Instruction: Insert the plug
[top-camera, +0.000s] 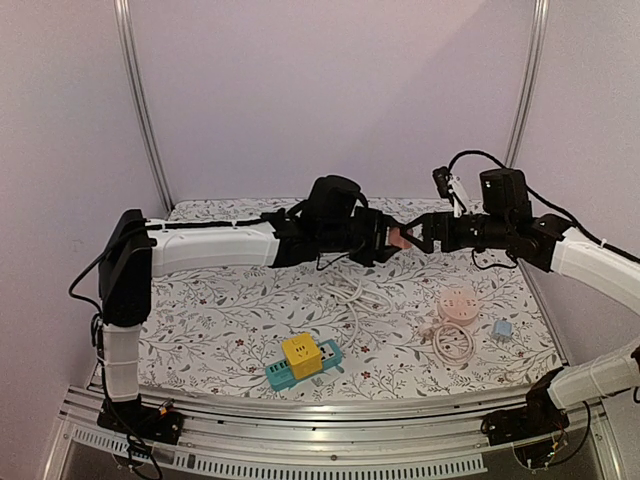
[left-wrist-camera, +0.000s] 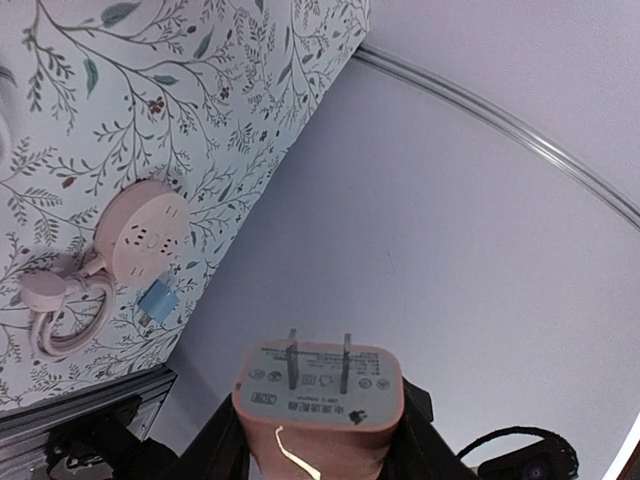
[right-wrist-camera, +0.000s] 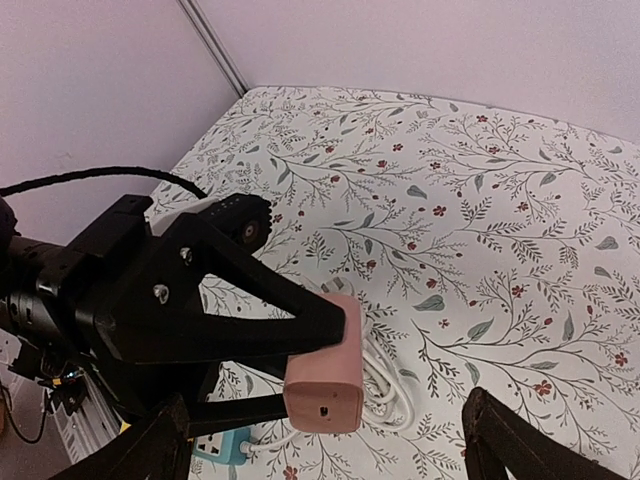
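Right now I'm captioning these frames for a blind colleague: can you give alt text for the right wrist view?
The left claw grips a pink plug in mid-air above a floral table, a coiled white cord lying beneath it. The right claw stands open, its dark fingers at the bottom corners.

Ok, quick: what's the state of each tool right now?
Left tool: closed on the pink plug, held in mid-air.
Right tool: open, holding nothing, facing the plug.

floral table (top-camera: 220, 320): pink socket (top-camera: 458, 303), blue adapter (top-camera: 501, 328), teal strip (top-camera: 281, 376), white cable (top-camera: 352, 300)
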